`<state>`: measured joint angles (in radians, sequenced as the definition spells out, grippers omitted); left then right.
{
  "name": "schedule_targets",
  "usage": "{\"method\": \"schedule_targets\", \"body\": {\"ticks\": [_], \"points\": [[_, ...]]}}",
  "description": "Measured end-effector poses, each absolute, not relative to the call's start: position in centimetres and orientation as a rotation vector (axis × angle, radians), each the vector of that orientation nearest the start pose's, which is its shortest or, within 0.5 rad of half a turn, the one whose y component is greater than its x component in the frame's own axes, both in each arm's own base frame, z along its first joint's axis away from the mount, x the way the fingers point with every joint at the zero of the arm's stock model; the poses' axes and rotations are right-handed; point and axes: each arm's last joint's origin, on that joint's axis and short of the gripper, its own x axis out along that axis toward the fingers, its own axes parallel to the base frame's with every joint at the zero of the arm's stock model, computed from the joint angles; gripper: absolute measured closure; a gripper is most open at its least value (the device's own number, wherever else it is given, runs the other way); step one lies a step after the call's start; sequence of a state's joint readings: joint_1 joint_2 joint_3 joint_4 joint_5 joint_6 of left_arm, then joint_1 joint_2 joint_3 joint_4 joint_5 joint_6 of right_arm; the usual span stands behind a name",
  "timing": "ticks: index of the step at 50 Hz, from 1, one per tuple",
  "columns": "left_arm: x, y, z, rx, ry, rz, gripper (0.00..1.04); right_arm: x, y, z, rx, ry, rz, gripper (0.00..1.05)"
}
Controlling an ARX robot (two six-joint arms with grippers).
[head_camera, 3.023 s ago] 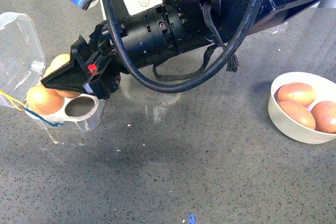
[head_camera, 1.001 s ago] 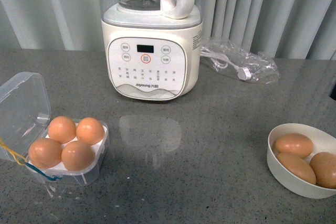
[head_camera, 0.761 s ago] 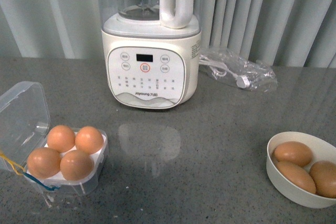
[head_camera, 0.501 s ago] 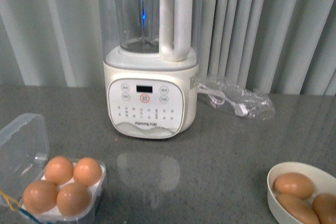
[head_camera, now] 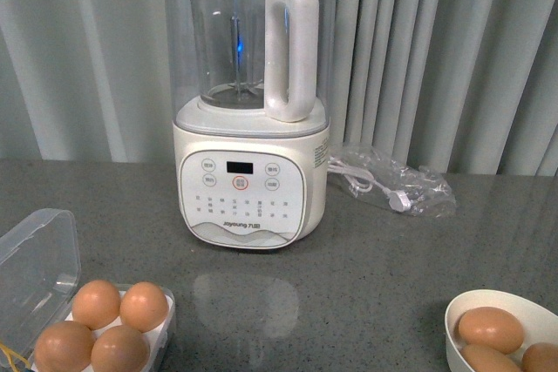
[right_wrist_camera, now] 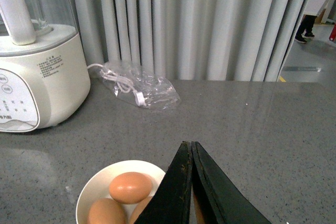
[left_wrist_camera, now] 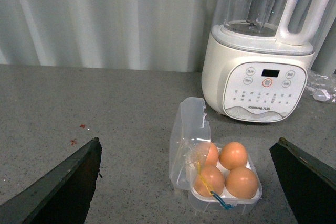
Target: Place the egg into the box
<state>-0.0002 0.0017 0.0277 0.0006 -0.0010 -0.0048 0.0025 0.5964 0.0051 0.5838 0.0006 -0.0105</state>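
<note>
Ahead of our left gripper, between its widely spread fingers, the box stood in the path. Four eggs filled every cup, so no cup was free, and the raised lid walled off one side. Beyond the box, the blender closed the way forward. On the lid's far side we had bare countertop out to the curtain. Our right gripper, fingers pressed together, hung just beside the bowl of eggs. Past the gripper, open counter ran to the bagged cable.
</note>
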Motion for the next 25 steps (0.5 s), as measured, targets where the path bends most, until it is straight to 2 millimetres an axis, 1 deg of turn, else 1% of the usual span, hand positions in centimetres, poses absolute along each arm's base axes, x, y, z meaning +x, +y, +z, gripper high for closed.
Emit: {"method": "schedule_targets", "body": {"ticks": [25], "points": [[9.6,0.0,17.3,-0.005,-0.027,0.001,0.07,11.7,0.0,16.8,-0.01,-0.007,0.004,1.02]]}}
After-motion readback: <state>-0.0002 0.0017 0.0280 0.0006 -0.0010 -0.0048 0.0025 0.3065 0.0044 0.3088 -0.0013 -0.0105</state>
